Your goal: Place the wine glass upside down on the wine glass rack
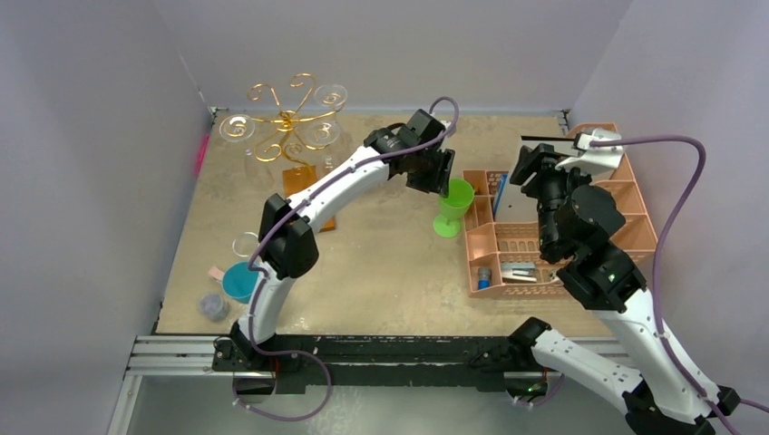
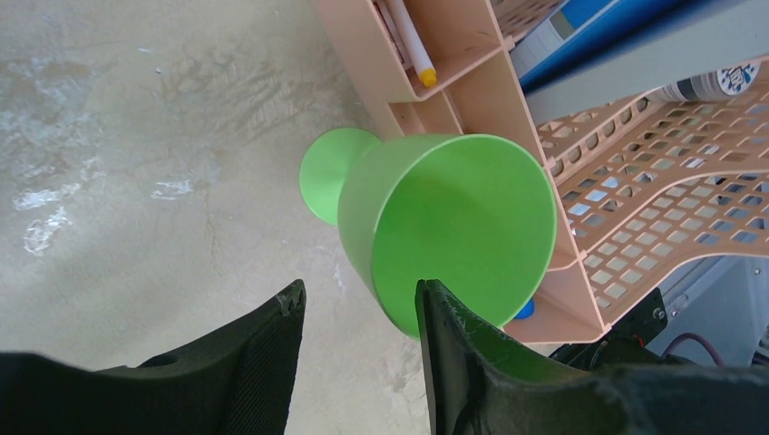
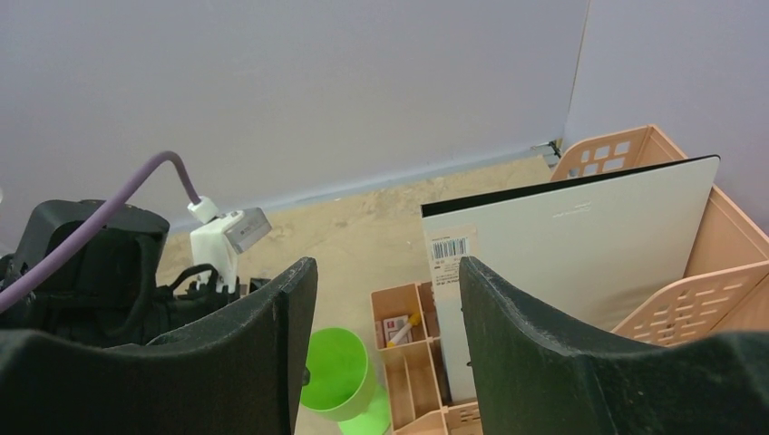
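Observation:
The wine glass [image 1: 452, 207] is a green plastic goblet standing upright just left of the pink organiser; it also shows in the left wrist view [image 2: 453, 227] and the right wrist view [image 3: 340, 372]. My left gripper [image 1: 441, 181] [image 2: 360, 294] is open at its rim, one finger over the mouth and one outside the near wall. The gold wire wine glass rack [image 1: 288, 120] stands at the back left with clear glasses hanging on it; its wooden base [image 1: 299, 179] is partly hidden by my left arm. My right gripper [image 1: 529, 166] [image 3: 388, 299] is open and empty above the organiser.
The pink lattice organiser [image 1: 483, 249] at the right holds a white board [image 3: 580, 236], pens and small items. A blue cup [image 1: 239, 282], a clear glass [image 1: 245, 244] and a small grey cup [image 1: 213, 306] stand at the near left.

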### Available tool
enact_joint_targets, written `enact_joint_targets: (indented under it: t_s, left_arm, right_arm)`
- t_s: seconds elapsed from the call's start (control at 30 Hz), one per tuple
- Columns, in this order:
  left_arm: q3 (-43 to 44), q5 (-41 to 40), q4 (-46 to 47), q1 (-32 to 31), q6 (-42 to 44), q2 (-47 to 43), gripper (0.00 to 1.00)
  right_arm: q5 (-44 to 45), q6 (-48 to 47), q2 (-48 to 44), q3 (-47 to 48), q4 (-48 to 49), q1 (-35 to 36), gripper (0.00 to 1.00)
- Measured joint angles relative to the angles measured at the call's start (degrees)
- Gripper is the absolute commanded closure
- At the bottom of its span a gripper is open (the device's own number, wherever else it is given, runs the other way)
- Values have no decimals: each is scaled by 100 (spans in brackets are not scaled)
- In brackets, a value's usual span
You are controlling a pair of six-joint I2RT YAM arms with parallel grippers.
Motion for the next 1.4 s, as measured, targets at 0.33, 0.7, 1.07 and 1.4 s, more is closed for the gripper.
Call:
enact_joint_targets:
  t_s: [0.33,0.7,1.07,1.4]
  left_arm:
    - [546,20,-505,-66,50,461,90]
    - [1036,-304,-1335,-66,306,682,100]
    - [966,-699,-1377,-66,511,350,100]
    - [-365,-975,-450,-66,387,-1530,100]
  right_arm:
    - [-35,0,164,2,-83,0,39]
    - [-155,179,258,28,-348,0,39]
    - [-546,271,302,114,-367,0,28]
    - [-1432,649,457,570,-820,0,18]
